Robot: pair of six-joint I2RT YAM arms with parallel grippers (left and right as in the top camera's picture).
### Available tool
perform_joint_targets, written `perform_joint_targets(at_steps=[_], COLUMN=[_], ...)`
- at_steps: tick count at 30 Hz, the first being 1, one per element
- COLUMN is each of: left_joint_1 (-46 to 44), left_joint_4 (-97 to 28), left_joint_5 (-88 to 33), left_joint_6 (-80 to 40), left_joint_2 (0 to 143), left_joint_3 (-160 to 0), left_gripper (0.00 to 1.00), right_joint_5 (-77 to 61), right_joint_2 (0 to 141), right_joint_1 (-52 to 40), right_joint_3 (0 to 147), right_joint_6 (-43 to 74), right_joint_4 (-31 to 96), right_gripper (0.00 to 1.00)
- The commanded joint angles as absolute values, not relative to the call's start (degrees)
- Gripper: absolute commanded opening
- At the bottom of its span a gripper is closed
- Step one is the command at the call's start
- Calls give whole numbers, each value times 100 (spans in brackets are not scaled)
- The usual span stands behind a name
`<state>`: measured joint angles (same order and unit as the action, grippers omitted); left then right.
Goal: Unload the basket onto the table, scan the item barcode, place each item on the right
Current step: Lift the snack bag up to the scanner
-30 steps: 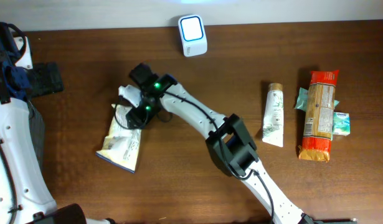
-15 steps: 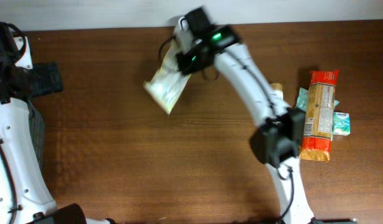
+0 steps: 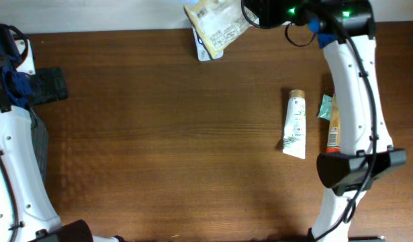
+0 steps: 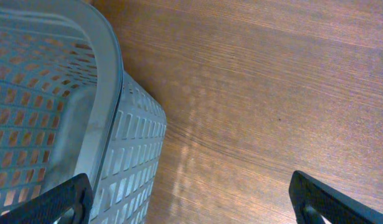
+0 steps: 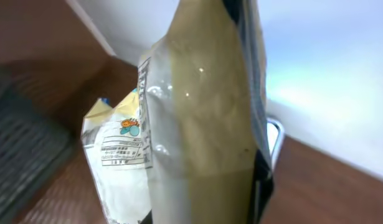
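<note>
At the left, our left gripper (image 4: 191, 205) stands wide open just beside the grey basket (image 4: 110, 93) and holds nothing. At the far edge, the pouch (image 3: 216, 23) hangs over the scanner (image 3: 205, 52), pinched tightly in our right gripper (image 3: 256, 12). Further right lies a tube (image 3: 295, 124).

On the brown wooden table (image 3: 159, 134) a white plastic tube with a beige cap (image 3: 295, 125) lies near a small teal packet (image 3: 325, 107) and a partly hidden orange pack (image 3: 333, 131), well apart from a grey perforated plastic basket (image 4: 110, 81).
</note>
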<state>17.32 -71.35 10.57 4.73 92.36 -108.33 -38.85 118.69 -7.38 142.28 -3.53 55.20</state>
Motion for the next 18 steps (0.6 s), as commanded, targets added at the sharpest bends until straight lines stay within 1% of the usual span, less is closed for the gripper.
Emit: perform_joint_targets(at_steps=[1, 5, 7, 10, 11, 13, 14, 15, 17, 18], left_joint_1=[1743, 1743, 1743, 1743, 1743, 1743, 1743, 1743, 1743, 1743], left_joint_4=[-7131, -7131, -7131, -7131, -7131, -7133, -7131, -7133, -7133, -7133], left_joint_5=[1076, 1076, 1076, 1076, 1076, 1076, 1079, 1076, 1076, 1076], left_joint_6=[475, 475, 475, 475, 475, 475, 475, 475, 475, 475], left_joint_2=[9168, 9168, 9168, 9168, 9168, 9168, 9168, 9168, 9168, 9168], left_joint_3=[-10868, -10868, -10868, -10868, -10868, -10868, -10868, -10868, -10868, -10868], left_gripper=[99, 99, 99, 99, 99, 99, 99, 99, 99, 99], right_joint_5=[-4762, -4729, -4261, -2405, -1597, -340, 482, 952, 1514, 1520], right_joint_2=[11459, 11459, 11474, 11572, 11675, 11907, 12213, 12429, 12621, 12665], right_joint_1=[-624, -642, -705, -1107, -1317, -1662, -1933, -2084, -2261, -2368], right_joint_3=[14296, 14296, 14291, 14265, 14265, 14265, 14265, 14265, 14265, 14265], right_joint_6=[-808, -972, -965, -969, -1066, -1420, -2053, -2598, -3002, -3000], right_joint_4=[5457, 5457, 5459, 5450, 5408, 5258, 5011, 4899, 4882, 4930], right_gripper=[4, 4, 4, 4, 4, 4, 4, 4, 4, 4])
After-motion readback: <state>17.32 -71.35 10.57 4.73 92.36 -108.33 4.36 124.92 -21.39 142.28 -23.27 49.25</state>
